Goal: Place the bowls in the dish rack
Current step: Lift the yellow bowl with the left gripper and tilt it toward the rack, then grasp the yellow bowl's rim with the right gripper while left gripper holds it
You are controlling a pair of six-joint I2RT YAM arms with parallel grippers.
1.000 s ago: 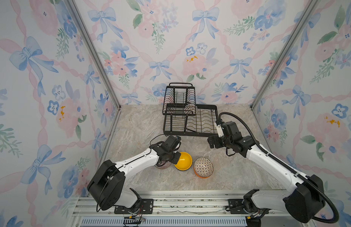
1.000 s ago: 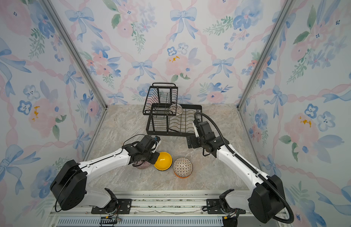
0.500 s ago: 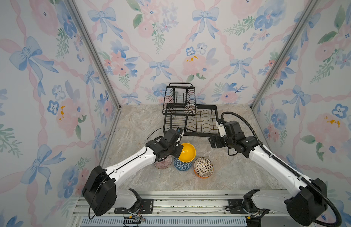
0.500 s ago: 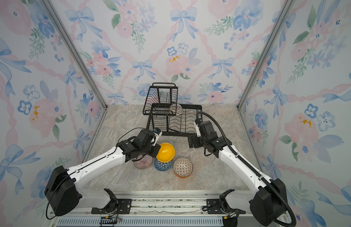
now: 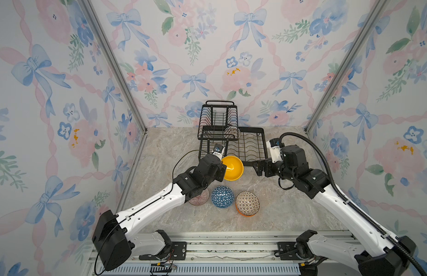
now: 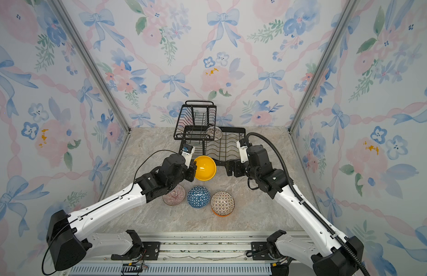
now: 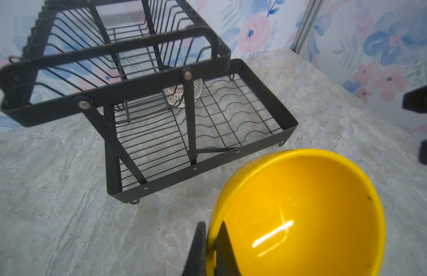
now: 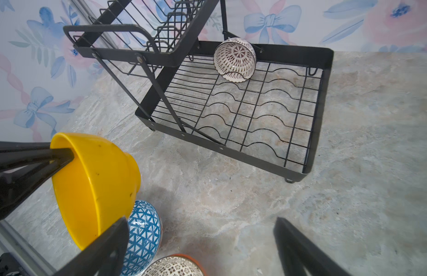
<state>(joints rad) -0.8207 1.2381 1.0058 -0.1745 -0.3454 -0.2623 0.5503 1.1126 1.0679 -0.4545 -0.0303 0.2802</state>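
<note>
My left gripper (image 5: 224,165) (image 6: 195,166) (image 7: 212,225) is shut on the rim of the yellow bowl (image 5: 232,168) (image 6: 205,168) (image 7: 303,215) (image 8: 93,186). It holds the bowl tilted in the air, just before the black dish rack (image 5: 265,145) (image 6: 244,136) (image 7: 198,165) (image 8: 323,100). One white patterned bowl (image 5: 231,132) (image 6: 213,132) (image 8: 235,59) leans at the back of the rack's tray. My right gripper (image 5: 258,168) (image 6: 229,167) (image 8: 200,221) stands open and empty by the rack's front right corner, facing the yellow bowl.
On the table near the front lie a pinkish ribbed bowl (image 5: 200,199) (image 6: 175,196), a blue bowl (image 5: 222,196) (image 6: 198,196) (image 8: 143,234) and a white patterned bowl (image 5: 247,203) (image 6: 222,203) nested on an orange bowl (image 5: 246,214). The rack's raised basket (image 5: 218,114) holds nothing.
My left gripper has lifted the yellow bowl off the blue bowl and carried it up toward the rack. The right arm has risen a little.
</note>
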